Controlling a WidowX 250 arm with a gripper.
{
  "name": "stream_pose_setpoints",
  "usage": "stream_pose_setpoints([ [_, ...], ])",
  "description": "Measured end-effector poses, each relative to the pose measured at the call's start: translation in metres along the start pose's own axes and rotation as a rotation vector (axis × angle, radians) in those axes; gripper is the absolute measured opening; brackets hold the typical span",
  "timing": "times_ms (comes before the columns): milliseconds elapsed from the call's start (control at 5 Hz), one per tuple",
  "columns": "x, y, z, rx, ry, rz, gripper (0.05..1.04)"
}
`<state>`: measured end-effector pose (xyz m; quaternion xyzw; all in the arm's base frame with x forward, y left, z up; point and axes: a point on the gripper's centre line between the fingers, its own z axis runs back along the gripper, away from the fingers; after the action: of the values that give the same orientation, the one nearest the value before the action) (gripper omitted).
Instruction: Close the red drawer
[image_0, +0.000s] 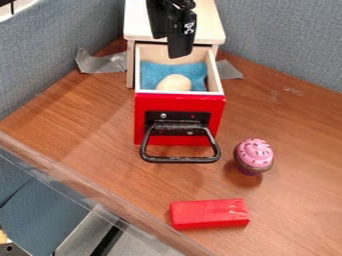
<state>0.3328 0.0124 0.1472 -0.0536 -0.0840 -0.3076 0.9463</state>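
so your black arm (172, 7) comes in at the top edge, around the middle, and your black gripper (176, 49) hangs pointing pretty much straight down. you've got a little white marking on its side too.

Blue-grey fabric partitions stand along the left (40, 65) and far right (287, 40) of a brown wood-grain tabletop (294, 215). Grey tape lies on the far part of the top, one patch at left (100, 62), a smaller one at right (229, 70). Beyond the near-left table edge (87, 186), a blue-grey panel (43, 215) and pale grey surfaces (143, 245) show lower down. Soft light falls on the wood.
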Motion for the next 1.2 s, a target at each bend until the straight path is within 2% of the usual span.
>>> stream_pose_setpoints([
  [400, -0.011, -0.016, -0.011, -0.04, 0.025, -0.032, 1.0],
  [600, -0.014, -0.032, 0.0, -0.023, 0.001, -0.086, 1.0],
  [800, -0.019, -0.058, -0.003, -0.02, 0.004, -0.158, 1.0],
  [1200, -0.016, -0.121, -0.033, -0.034, 0.065, -0.345, 1.0],
])
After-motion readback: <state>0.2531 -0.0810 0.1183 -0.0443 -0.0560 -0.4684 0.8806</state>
